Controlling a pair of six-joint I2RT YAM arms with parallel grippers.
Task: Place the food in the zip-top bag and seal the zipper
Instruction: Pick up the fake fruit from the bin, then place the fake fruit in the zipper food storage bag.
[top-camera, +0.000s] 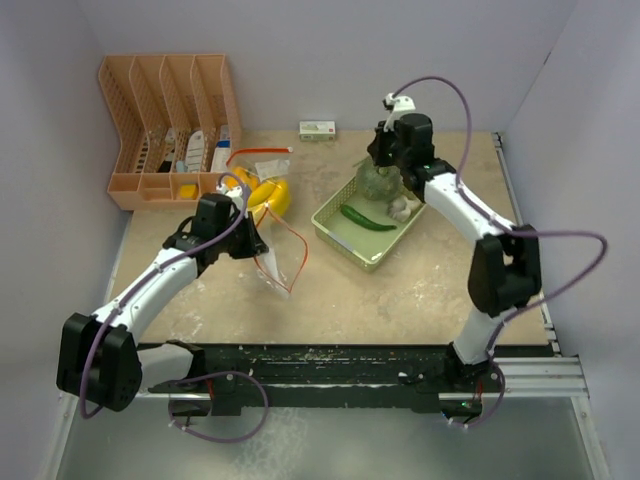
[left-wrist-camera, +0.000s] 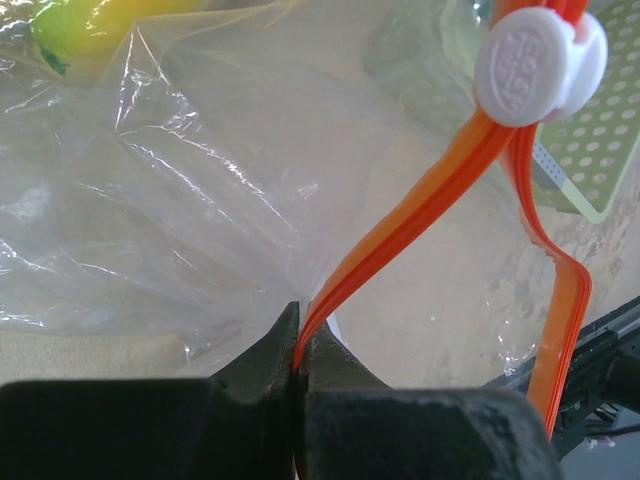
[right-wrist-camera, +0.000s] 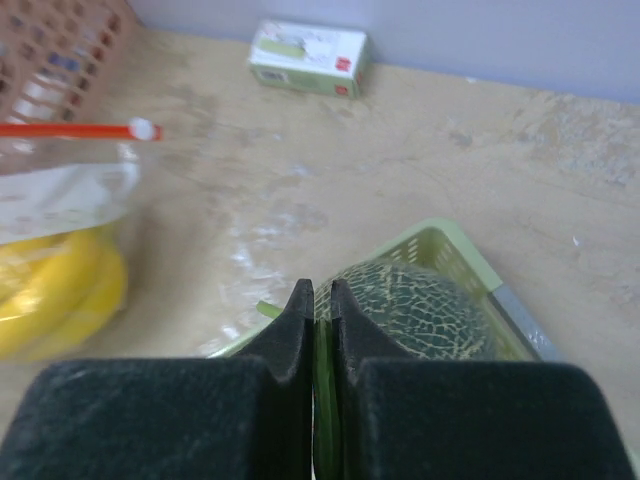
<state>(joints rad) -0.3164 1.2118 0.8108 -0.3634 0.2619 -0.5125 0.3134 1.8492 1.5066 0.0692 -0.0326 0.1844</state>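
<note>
Left hand (left-wrist-camera: 297, 335) clamped on the orange zipper strip (left-wrist-camera: 420, 215) of the zip-top bag (left-wrist-camera: 200, 200), mouth open. Right hand (right-wrist-camera: 317, 300) closed just above the netted melon (right-wrist-camera: 410, 300); the melon's green top is pinched. Banana bunch (top-camera: 270, 195) apparently inside another, closed bag behind this one. Melon, cucumber (top-camera: 368, 218) and small white piece (top-camera: 401, 208) lying in the green mesh basket (top-camera: 345, 240) on the table (top-camera: 400, 300). Early going: most food yet to load, zipper unsealed.

On my feed the L arm (top-camera: 150, 290) and R arm (top-camera: 462, 207) look the same: white tube links w/ chunky black joint housings. A purple cable (top-camera: 572, 262) loops off each; the R one ends at a small white connector (top-camera: 401, 101). Bases are bolted to a black rail (top-camera: 330, 375). L gripper (left-wrist-camera: 298, 345) and R gripper (right-wrist-camera: 316, 300) have matte black fingers w/ wedge tips and grainy blocks behind.
</note>
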